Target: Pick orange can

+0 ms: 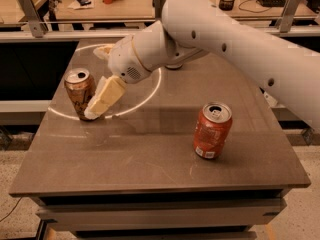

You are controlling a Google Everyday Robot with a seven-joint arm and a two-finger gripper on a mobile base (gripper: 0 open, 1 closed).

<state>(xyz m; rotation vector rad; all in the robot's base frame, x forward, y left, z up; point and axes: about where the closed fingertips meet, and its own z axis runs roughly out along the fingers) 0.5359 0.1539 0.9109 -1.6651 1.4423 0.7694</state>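
My hand (96, 84) is spread wide at the left of the frame. One cream finger (106, 95) slants down beside the slim amber-orange metal can (78, 91), which stands upright on the grey-brown surface (150, 154) just left of that finger. I judge I must close in sideways.

**Shiny cans, matt fingers, satin tabletop**

The orange can (80, 91), at the left, is glossy thin metal with a bright silver top. Just beside it, the gripper (98, 84) has spread fingers (106, 96) of matt cream plastic. The arm (225, 39) is smooth white plastic. The table (150, 154) is smooth, faintly reflective grey-brown. The red-orange can (212, 130) is glossy metal.
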